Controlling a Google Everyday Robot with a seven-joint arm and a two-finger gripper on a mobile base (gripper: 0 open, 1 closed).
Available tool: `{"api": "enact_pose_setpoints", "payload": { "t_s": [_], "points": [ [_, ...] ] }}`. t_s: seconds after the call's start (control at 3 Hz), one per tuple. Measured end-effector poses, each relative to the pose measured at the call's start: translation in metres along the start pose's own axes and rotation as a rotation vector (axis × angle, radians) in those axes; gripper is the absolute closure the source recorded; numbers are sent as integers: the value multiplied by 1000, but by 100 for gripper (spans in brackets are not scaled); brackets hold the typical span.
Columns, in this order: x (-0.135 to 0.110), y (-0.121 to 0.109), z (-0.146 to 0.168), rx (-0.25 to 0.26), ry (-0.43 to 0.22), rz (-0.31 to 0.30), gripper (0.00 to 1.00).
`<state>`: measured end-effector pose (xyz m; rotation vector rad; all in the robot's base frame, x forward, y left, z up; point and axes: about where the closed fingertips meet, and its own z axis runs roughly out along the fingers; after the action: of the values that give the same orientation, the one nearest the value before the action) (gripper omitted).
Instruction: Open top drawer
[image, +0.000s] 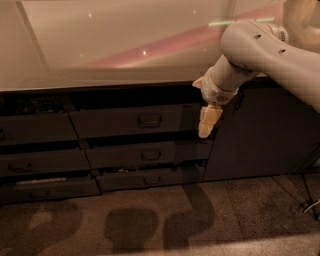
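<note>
Gripper (209, 121) hangs pointing down off the pale arm (270, 50), in front of the right end of the top drawer (110, 122) and well right of its centre pull handle (149, 120) — not on it. Jaws: released. Top drawer sits directly under the counter (100, 55) edge, with shallower drawer fronts (120, 156) stacked below it.

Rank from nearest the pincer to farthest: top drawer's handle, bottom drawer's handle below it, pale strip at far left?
The pincer hangs by the right end of the top drawer.
1. Top drawer's handle, just left.
2. Bottom drawer's handle, lower left.
3. Pale strip, far lower left.
</note>
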<state>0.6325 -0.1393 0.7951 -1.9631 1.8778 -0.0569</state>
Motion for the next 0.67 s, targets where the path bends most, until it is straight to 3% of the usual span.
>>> {"api": "enact_pose_setpoints", "payload": {
  "t_s": [0.33,0.67],
  "points": [
    [13,14,30,-31,31,-4,0],
    [13,14,30,-29,32,-6,0]
  ]
}}
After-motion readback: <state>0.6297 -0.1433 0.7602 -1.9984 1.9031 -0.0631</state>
